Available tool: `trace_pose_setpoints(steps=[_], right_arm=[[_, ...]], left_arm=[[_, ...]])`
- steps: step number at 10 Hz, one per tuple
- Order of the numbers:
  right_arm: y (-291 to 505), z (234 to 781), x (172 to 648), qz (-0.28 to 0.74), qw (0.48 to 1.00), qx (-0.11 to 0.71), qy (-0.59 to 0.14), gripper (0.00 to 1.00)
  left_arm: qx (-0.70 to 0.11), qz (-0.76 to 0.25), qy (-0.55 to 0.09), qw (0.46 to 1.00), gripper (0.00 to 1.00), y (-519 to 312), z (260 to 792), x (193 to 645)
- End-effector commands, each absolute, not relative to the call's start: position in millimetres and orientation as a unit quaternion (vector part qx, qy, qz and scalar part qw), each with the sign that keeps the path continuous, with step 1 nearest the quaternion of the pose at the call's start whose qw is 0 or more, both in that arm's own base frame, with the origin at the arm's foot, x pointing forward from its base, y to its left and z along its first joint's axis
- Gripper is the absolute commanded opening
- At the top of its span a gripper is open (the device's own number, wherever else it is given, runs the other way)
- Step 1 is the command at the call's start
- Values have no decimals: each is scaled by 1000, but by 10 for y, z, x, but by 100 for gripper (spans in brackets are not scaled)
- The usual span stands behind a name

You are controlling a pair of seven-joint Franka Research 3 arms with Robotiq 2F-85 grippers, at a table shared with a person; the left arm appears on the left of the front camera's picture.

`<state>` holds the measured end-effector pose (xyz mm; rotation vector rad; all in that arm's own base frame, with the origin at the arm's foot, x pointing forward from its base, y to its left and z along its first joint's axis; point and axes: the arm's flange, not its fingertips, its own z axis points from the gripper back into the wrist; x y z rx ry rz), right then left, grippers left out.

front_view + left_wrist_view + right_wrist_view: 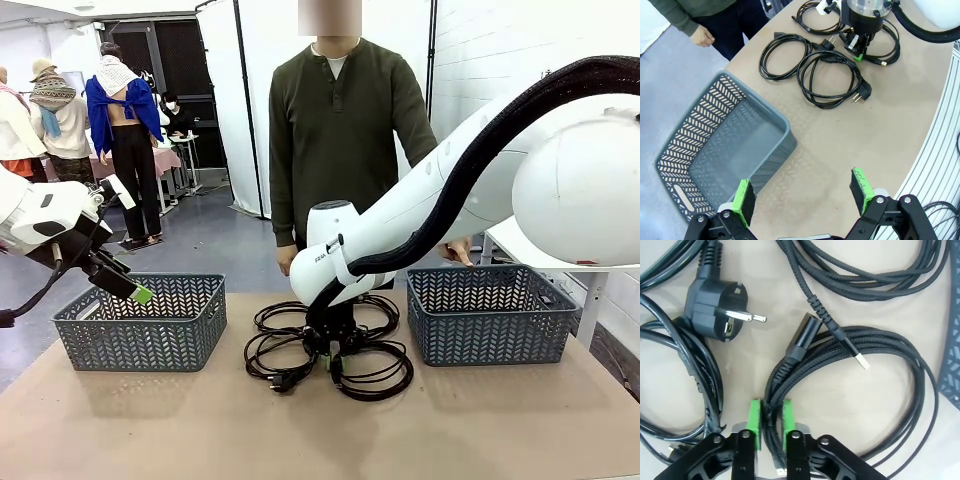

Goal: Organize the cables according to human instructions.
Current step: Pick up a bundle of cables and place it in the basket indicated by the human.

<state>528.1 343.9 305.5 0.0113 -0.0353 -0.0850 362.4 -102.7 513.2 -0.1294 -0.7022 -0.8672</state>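
cables: we count four black coiled bundles lying on the tan surface, bunched up between the two baskets, some loops overlapping

braided cables: two of the four, woven-jacket bundles just beside the right basket; the rest look smooth-jacketed to us

plugs: from the right wrist we spot three ends: one round two-pin plug, one slim barrel connector, one tiny flat metal tip

right tool: down among the coils, green pads pinching several strands of one braided cable between them

left tool: hanging in the air over the near edge of the left basket, fingers spread wide, nothing between them

baskets: two, both grey with a herringbone cut-out pattern; left one and right one, we see nothing inside either

person: one, standing at the far side in a dark olive top, one hand down by the right basket's far rim
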Motion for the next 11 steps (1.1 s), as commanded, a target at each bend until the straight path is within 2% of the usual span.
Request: trace_pose_setpoints(steps=[1,4,6,11], right_arm=[[3454,3088,5202,-49,998,22,-18,0],[3431,3209,5126,-57,998,19,-20,0],[3431,3474,4989,-51,998,8,-20,0],[3711,4209,4739,122,991,45,0,0]], left_arm=[[-62,-409,-333,847,100,-1017,5126,3629],[-62,-409,-333,847,100,-1017,5126,3629],[-62,-409,-333,847,100,-1017,5126,3629],[-62,-409,-333,847,100,-1017,5126,3629]])
